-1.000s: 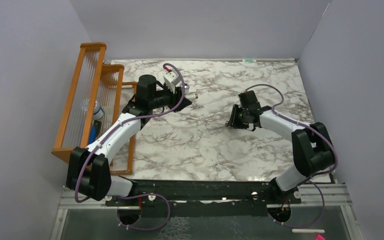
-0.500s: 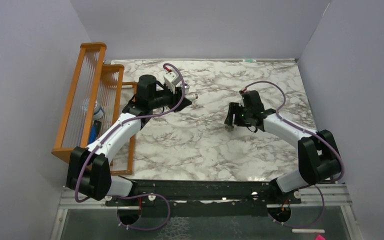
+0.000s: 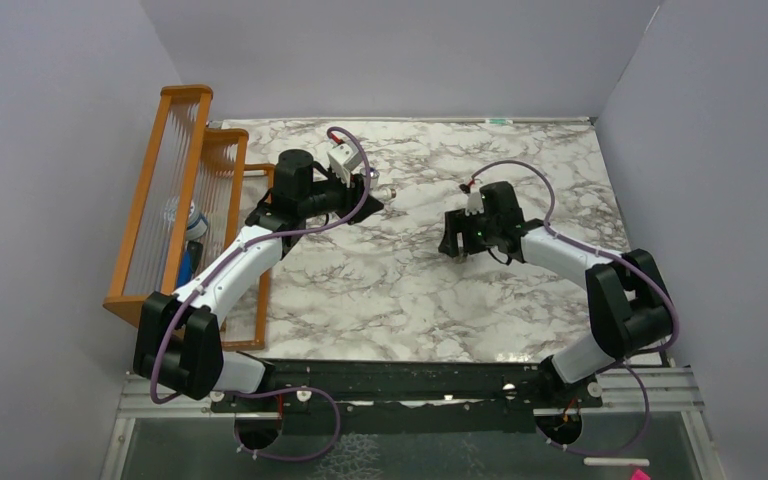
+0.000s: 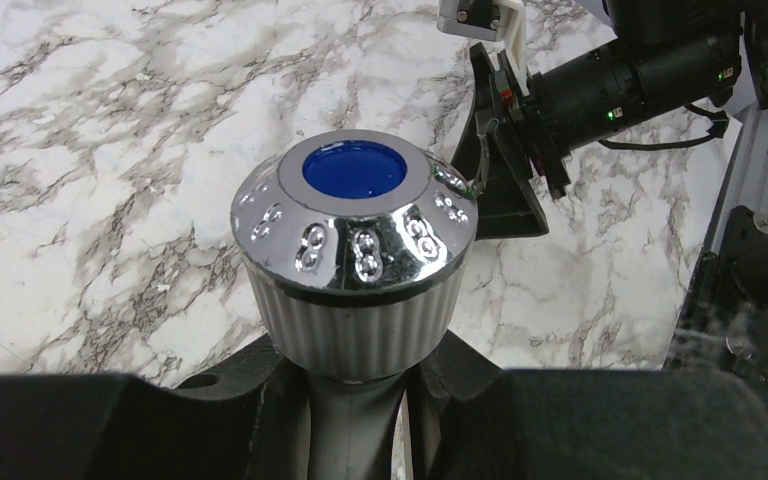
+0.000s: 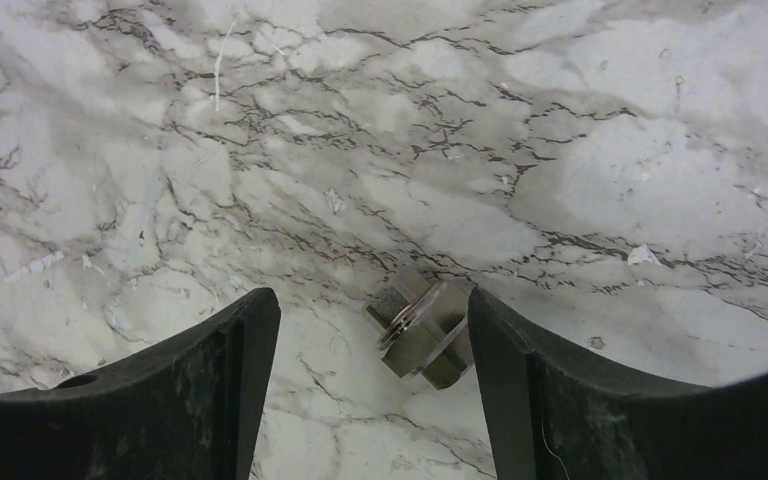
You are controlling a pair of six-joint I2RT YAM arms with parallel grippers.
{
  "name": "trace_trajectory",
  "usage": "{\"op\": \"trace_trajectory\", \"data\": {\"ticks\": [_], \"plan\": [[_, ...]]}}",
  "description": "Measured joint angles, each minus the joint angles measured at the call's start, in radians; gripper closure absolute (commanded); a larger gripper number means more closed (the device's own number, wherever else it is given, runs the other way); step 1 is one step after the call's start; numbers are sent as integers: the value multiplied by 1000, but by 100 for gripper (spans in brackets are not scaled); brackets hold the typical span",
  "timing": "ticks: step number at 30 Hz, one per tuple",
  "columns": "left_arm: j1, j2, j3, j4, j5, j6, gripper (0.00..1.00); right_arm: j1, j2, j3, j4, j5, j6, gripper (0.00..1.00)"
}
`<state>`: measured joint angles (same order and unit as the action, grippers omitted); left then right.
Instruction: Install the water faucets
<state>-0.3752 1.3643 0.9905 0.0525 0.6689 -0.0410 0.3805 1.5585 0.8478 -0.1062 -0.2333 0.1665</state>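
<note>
My left gripper is shut on the stem of a water faucet, held above the marble table at the back left. In the left wrist view the faucet's round silvery knob with its blue centre dot fills the middle, and both fingers pinch the stem below it. My right gripper is low over the table's middle and open. A small brass-grey nut-like fitting lies on the marble between its fingers, close to the right finger and apart from the left one.
An orange wooden rack stands along the table's left edge with a blue-and-white item inside. Grey walls close in on three sides. The right arm shows just beyond the faucet knob in the left wrist view.
The right gripper's jaws have opened, and its wrist has shifted a little left and toward the back. The left arm and the faucet have not moved.
</note>
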Motion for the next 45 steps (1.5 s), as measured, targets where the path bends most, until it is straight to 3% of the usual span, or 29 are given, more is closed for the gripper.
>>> {"op": "trace_trajectory", "data": {"ticks": [12,27,32,45], "plan": [[0,9,0,0,0,0,100,0,-13,-30,0,-108,26,40],[0,12,0,0,0,0,100,0,-82,-159,11,-110,90,26],[0,20,0,0,2,0,100,1,-132,-246,117,-67,159,19],[0,29,0,0,4,0,100,169,-218,-438,421,240,245,23]]}}
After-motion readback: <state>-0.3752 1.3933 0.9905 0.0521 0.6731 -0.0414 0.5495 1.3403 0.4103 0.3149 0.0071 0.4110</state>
